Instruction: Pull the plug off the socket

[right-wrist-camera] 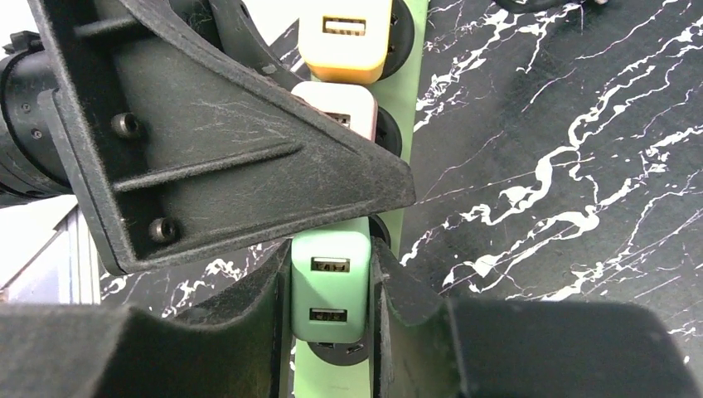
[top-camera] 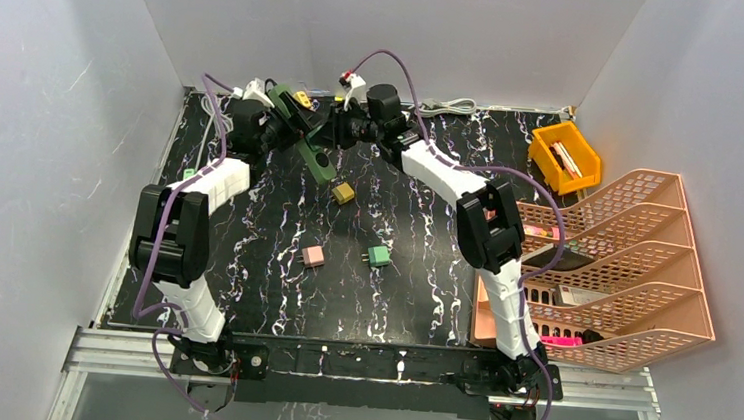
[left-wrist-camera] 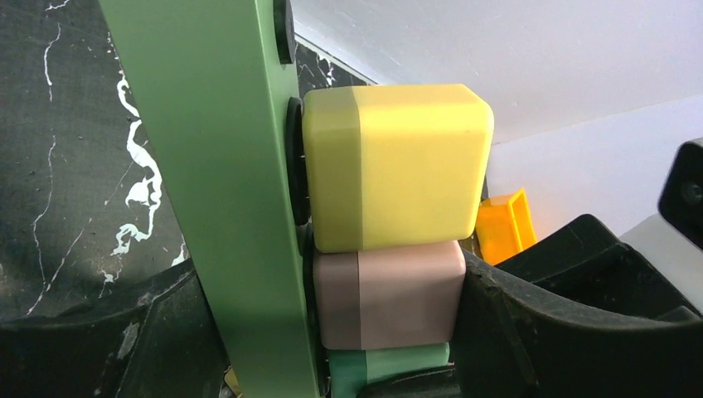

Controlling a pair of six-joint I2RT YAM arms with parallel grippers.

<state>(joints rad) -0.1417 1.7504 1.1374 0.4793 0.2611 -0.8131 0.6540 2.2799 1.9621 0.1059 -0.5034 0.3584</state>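
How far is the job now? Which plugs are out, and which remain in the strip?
Done, it seems: three loose plugs lie on the table. In hand: the left gripper holds the strip, and the right gripper is shut on the green plug, which looks still seated. Left: that pull, then the pink plug and yellow plug, both in the strip.

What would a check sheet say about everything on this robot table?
Surface: black marbled table.
Job's things: green power strip carrying yellow plug, pink plug, green plug.
Clutter: loose plugs on the table.
Grippers: left gripper clamps the strip; right gripper shut on the green plug.
Cables: purple cables loop above the table.
Surroundings: yellow bin, pink trays, white walls.
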